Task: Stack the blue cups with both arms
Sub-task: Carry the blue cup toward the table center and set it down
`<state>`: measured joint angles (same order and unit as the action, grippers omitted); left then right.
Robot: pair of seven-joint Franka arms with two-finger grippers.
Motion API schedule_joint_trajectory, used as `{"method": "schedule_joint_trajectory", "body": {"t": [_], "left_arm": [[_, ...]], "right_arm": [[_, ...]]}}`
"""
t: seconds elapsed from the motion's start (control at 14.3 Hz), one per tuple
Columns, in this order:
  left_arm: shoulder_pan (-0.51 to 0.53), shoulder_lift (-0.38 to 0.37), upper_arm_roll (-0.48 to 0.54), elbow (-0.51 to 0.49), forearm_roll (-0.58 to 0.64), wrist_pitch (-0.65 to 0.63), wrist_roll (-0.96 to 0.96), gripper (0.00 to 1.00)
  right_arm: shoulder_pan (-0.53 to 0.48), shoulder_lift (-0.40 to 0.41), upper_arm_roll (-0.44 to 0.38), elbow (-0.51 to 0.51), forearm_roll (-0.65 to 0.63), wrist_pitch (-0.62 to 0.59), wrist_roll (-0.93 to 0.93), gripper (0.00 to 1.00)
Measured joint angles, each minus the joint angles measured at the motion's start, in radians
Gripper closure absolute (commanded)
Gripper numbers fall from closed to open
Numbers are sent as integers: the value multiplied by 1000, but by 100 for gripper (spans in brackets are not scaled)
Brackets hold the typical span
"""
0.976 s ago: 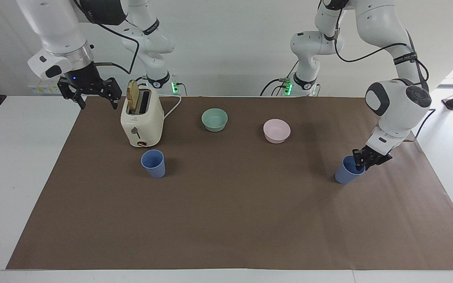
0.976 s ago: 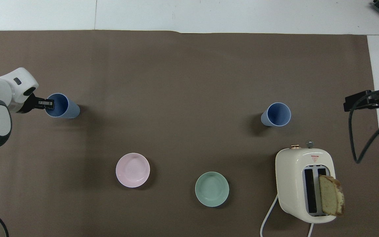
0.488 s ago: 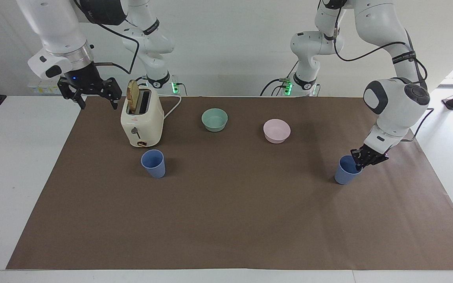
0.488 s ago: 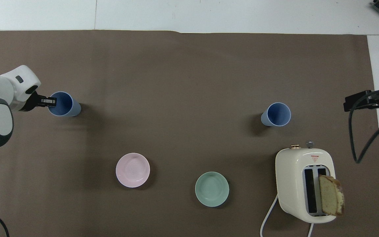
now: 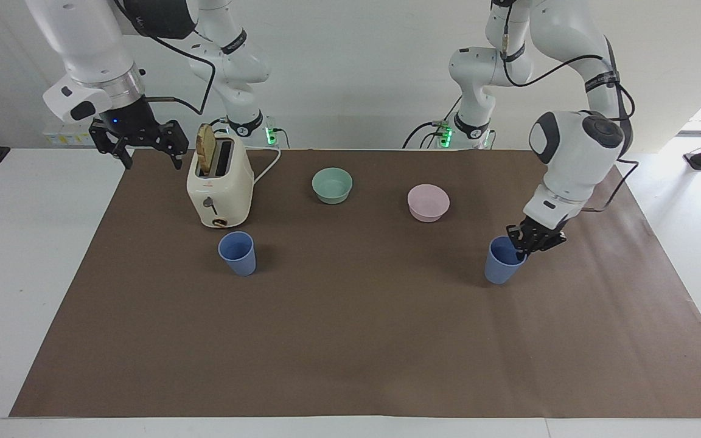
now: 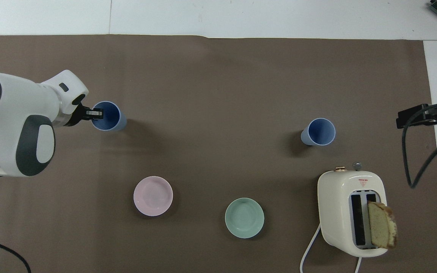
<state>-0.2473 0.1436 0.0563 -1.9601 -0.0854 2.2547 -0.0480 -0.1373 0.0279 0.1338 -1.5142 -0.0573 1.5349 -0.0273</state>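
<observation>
Blue cup (image 5: pixel 502 263) carried inward, left gripper (image 5: pixel 524 244) clamped

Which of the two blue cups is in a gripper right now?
The periwinkle-blue plastic cup toward the left arm's end, pinched at its rim by the left gripper. The other blue cup, by the cream toaster, stands untouched.

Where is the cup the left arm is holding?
The held blue cup hangs tilted from the left gripper, over the mat toward the left arm's end, with the pink bowl its closest neighbour.
</observation>
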Motion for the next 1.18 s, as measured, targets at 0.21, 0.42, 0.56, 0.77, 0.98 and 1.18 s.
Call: {"method": "schedule_joint_trajectory", "body": {"t": [0.21, 0.42, 0.56, 0.77, 0.98, 1.18], "left_arm": [[-100, 5, -3, -3, 0, 4, -141, 100], [-179, 22, -3, -9, 0, 42, -242, 100], [-226, 34, -3, -9, 0, 55, -296, 100], [-286, 36, -4, -9, 0, 65, -353, 100], [-317, 37, -4, -10, 0, 70, -378, 100], [-332, 61, -4, -14, 0, 116, -387, 75]], "right_arm": [[0, 0, 0, 0, 0, 0, 0, 0], [0, 0, 0, 0, 0, 0, 0, 0], [0, 0, 0, 0, 0, 0, 0, 0], [0, 0, 0, 0, 0, 0, 0, 0], [0, 0, 0, 0, 0, 0, 0, 0], [0, 0, 0, 0, 0, 0, 0, 0]]}}
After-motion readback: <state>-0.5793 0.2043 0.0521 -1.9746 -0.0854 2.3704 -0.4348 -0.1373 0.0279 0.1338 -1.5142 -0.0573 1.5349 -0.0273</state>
